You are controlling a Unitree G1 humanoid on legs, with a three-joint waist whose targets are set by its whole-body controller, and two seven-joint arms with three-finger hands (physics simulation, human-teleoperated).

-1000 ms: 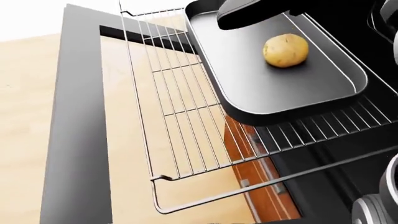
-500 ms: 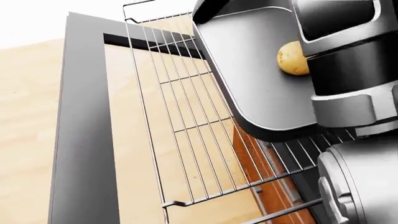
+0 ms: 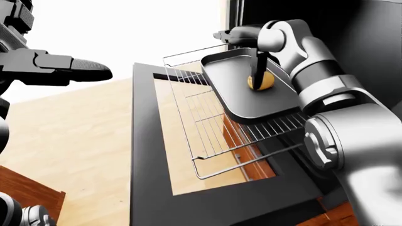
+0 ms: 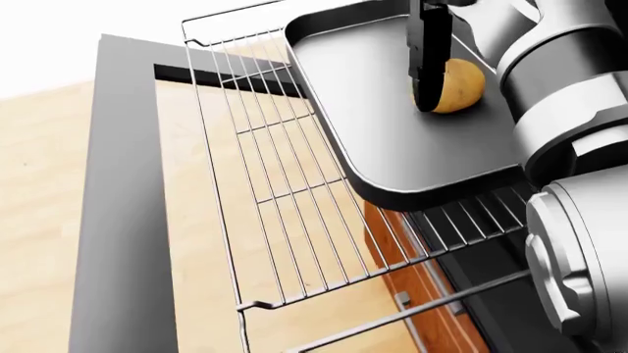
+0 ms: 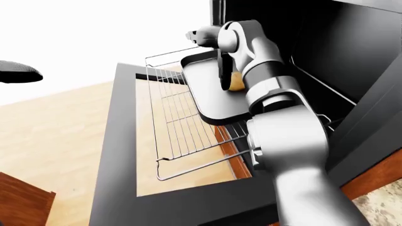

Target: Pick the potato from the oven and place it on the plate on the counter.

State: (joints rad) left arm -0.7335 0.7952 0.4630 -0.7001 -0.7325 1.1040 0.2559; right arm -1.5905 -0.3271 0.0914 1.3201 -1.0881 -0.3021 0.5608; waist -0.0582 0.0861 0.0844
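Note:
The potato [image 4: 461, 87] lies in a dark baking tray [image 4: 392, 154] on the pulled-out wire rack [image 4: 274, 184] of the oven. My right hand [image 3: 251, 54] hovers over the tray, its arm coming up from the lower right. One dark finger [image 4: 429, 62] hangs down against the potato's left side and another points left over the tray's rim; the fingers are spread, not closed round the potato. My left hand [image 3: 75, 70] hangs at the upper left of the left-eye view, far from the oven, fingers stretched out and holding nothing. No plate is in view.
The open oven door [image 4: 123, 220] lies flat below the rack, wooden floor showing through its glass. The dark oven cavity [image 5: 326, 52] stands at the right. A wooden cabinet corner [image 3: 31, 193] shows at the lower left.
My right hand has come down over the tray, and a finger now stands against the potato's left side. The forearm that half hid the potato has drawn back right. The view shifted slightly.

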